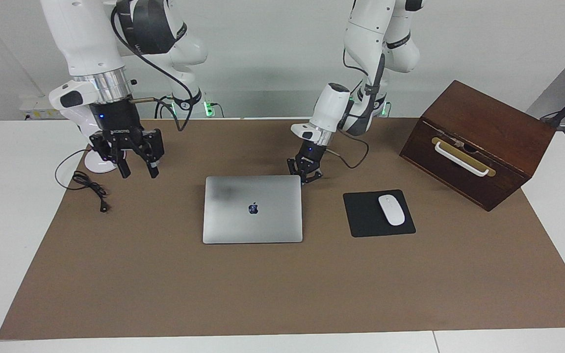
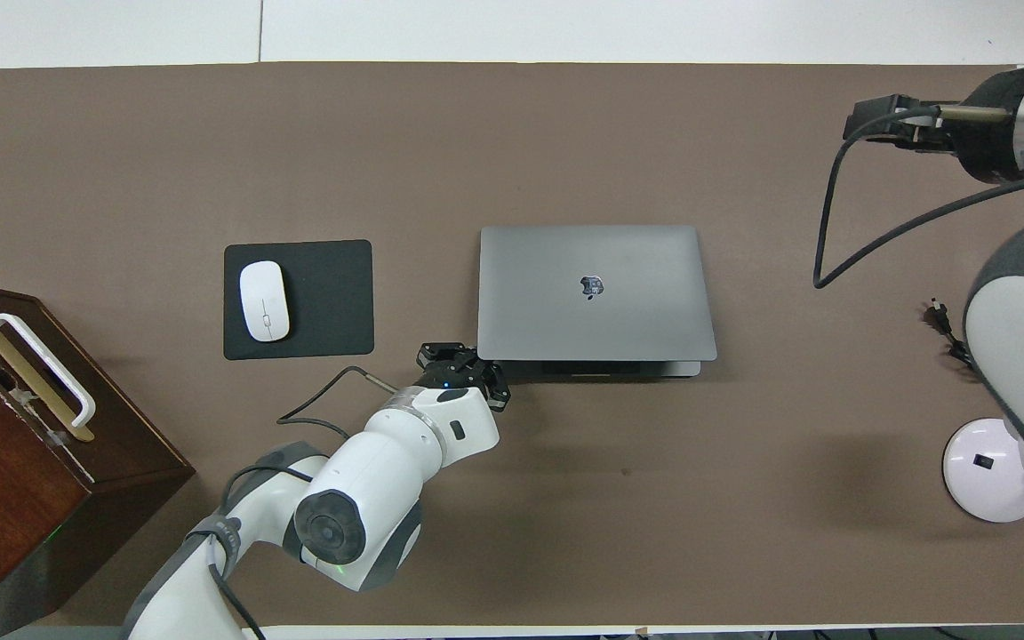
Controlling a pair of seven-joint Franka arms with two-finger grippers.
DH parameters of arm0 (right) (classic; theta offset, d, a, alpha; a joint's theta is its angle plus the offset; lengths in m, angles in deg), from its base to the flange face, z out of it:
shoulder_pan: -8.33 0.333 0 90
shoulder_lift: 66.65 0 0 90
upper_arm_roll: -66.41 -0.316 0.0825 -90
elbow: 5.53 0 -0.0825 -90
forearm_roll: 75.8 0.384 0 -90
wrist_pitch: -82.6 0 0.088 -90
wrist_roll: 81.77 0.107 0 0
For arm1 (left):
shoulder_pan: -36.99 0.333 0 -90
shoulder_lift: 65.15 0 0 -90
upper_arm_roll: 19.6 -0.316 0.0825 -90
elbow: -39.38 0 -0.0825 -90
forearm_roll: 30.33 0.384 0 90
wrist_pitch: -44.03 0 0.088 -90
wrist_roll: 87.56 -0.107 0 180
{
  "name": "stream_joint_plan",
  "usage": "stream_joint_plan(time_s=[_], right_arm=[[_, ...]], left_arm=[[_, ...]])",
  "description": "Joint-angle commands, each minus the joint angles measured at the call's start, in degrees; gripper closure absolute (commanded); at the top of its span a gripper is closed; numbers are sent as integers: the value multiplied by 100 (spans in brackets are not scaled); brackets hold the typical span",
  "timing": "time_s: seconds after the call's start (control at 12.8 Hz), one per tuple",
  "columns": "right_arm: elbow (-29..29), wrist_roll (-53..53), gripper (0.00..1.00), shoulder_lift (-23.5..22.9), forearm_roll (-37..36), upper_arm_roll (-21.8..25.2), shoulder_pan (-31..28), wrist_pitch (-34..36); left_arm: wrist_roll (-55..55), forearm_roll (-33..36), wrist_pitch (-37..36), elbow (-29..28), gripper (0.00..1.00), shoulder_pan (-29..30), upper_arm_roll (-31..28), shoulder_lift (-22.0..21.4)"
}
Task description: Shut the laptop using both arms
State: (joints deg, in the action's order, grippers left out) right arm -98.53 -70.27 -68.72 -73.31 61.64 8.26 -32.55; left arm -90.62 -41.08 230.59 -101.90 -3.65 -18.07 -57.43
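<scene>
One laptop (image 1: 252, 209) sits mid-mat, lid nearly flat w/ the logo facing up, but the lid is just starting to be lifted open; from the overhead view a thin strip of the base shows under the lid's robot-side edge, so the lid sits slightly off the base there.

Left gripper (image 1: 306, 179) is low at the laptop's robot-side corner, the one toward the left arm's end, fingertips pinched together. It's just beside or touching that edge; exact contact can't be read. Probable reason: a shut tip works as a blunt lifter at the lid's opening edge, raising it off the base.

Right gripper (image 1: 137, 171) hangs in the air w/ its fingers spread wide, holding nothing, over the mat near the lamp base (image 1: 97, 163), well apart from the laptop. Judged from that, it's clear of the lid and not working on it.

Outward: black mouse pad (image 1: 366, 218) w/ a white mouse (image 1: 391, 210) lies beside the laptop toward the left arm's end, near but not touching. Wooden box (image 1: 478, 142) w/ a white handle stands tilted further that way. Black cord (image 1: 89, 189) trails on the mat by the lamp base at the right arm's end. Nothing crowds the laptop, so either arm can pull away freely.
</scene>
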Motion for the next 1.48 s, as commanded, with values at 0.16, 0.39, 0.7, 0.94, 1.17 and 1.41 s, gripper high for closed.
stream_joint_plan(time_s=[0.16, 0.39, 0.7, 0.94, 1.17, 1.41], right_arm=[[-138, -544, 0, 584, -55, 108, -265, 1650], [-971, -509, 0, 1023, -47, 99, -318, 1479], [-1299, -588, 0, 1113, -55, 108, -309, 1011], [-1299, -597, 0, 1113, -55, 108, -309, 1143], [-1308, -544, 0, 1121, -55, 108, -283, 1213], [-1299, -544, 0, 1121, -55, 108, -327, 1222]], left_arm=[[-10, -77, -2085, -180, 100, 135, -29, -1420], [-27, -33, -3788, 21, 100, 502, -29, -2236], [-265, 89, -6005, 943, 100, 1179, -29, -2757], [-265, 335, -7060, 1567, 100, 1610, -29, -2810], [-273, 582, -7617, 1973, 100, 2031, -29, -2810], [-274, 835, -7854, 2332, 100, 2533, -3, -2793]])
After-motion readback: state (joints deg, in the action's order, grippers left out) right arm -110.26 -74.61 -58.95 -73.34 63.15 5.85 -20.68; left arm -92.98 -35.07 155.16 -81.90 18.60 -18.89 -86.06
